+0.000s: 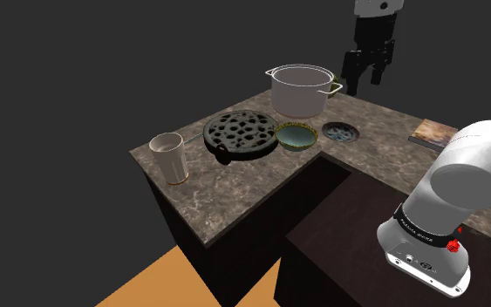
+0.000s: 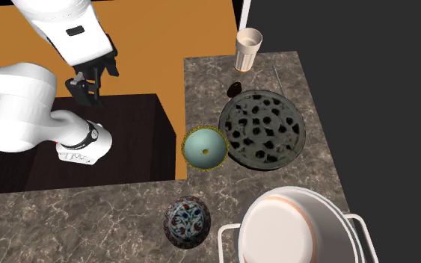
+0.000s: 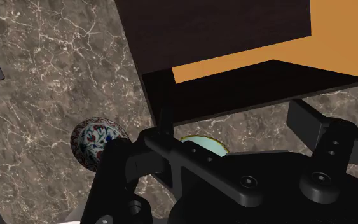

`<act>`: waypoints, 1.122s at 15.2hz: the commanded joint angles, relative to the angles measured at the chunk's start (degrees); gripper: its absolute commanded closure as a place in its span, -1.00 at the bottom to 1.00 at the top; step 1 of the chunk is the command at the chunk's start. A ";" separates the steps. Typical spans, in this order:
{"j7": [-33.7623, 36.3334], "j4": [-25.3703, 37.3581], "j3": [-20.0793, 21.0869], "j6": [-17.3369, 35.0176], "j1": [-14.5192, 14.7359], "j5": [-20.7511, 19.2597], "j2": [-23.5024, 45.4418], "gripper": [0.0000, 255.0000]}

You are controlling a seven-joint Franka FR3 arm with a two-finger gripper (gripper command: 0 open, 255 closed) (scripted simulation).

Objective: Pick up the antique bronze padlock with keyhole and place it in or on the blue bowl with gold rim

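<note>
Finding 1. The black two-finger gripper (image 1: 364, 85) hangs high with its jaws apart, carrying nothing. It is well apart from the dark round perforated trivet (image 1: 242, 133), beyond the large grey two-handled pot (image 1: 301, 89).

Finding 2. The blue bowl with gold rim (image 1: 296, 135) sits just beside the trivet on the pot side, perhaps touching it. It stands at the edge of the brown marbled counter (image 1: 235, 187). Risk: a heavy or off-centre release could push this bowl over that edge.

Finding 3. The small dark padlock (image 2: 235, 88) lies just beside the trivet's rim on the side toward the cup. Risk: on the descent, one finger may land on the trivet and block the close, or knock the padlock away.

Finding 4. The pale tall cup (image 1: 170, 157) stands near the padlock, farther from the trivet. Risk: a wide approach could topple it.

Finding 5. The carry probably crosses the trivet, so a weak grip could drop the padlock onto its holes.
</note>
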 commanded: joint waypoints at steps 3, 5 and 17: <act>4.10 -2.11 2.23 3.75 -0.01 2.03 0.60 -1.00; 8.13 -3.85 4.52 7.67 0.00 3.94 1.69 -1.00; 32.01 -5.76 18.82 33.14 -1.87 10.16 18.15 -1.00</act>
